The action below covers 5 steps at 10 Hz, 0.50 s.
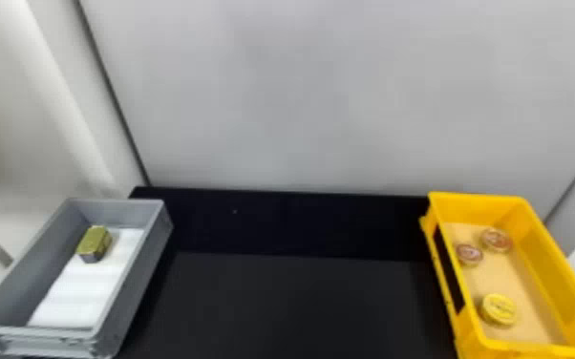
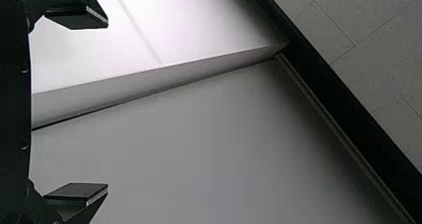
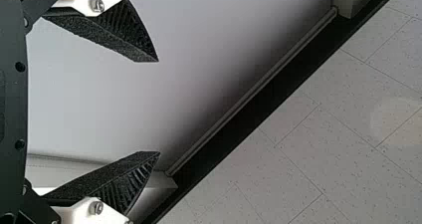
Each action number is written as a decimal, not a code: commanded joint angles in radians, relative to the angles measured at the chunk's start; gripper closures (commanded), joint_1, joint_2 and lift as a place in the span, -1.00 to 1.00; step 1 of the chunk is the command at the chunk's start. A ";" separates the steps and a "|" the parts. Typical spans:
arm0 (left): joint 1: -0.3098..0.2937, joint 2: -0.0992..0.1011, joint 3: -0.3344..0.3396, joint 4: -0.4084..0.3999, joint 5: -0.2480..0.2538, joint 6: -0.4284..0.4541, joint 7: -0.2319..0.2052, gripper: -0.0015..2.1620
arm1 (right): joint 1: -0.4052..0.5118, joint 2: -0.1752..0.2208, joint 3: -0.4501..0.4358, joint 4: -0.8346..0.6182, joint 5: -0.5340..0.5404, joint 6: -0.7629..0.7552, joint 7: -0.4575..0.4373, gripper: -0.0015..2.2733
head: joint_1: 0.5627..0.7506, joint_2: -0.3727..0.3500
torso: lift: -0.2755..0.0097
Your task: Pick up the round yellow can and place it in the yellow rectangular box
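The left gripper [image 2: 107,104], in the left wrist view, has its fingers spread wide, and the right gripper [image 3: 158,107], in the right wrist view, has its fingers apart also. In the head view, the round yellow can [image 1: 499,309] lies at lower right, inside the yellow rectangular box [image 1: 542,260]. Farther in this box are a reddish can [image 1: 469,254] and a second reddish can [image 1: 496,239]. At lower left, beside the black worktop [image 1: 291,305], the grey box [image 1: 133,291] holds a white sheet [image 1: 81,296] and a greenish-gold block [image 1: 94,242]. Behind is a pale wall [image 1: 324,95].
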 commanded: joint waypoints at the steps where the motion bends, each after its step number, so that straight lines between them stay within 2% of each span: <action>1: 0.000 0.002 0.000 0.000 0.000 0.002 0.000 -0.89 | 0.003 0.000 0.002 0.001 0.002 0.000 0.000 -0.88 | 0.07 0.18 | 0.86; 5: 0.000 0.002 -0.002 0.000 0.000 0.003 0.000 -0.89 | 0.006 0.000 0.005 0.001 0.002 0.002 0.002 -0.87 | 0.07 0.18 | 0.86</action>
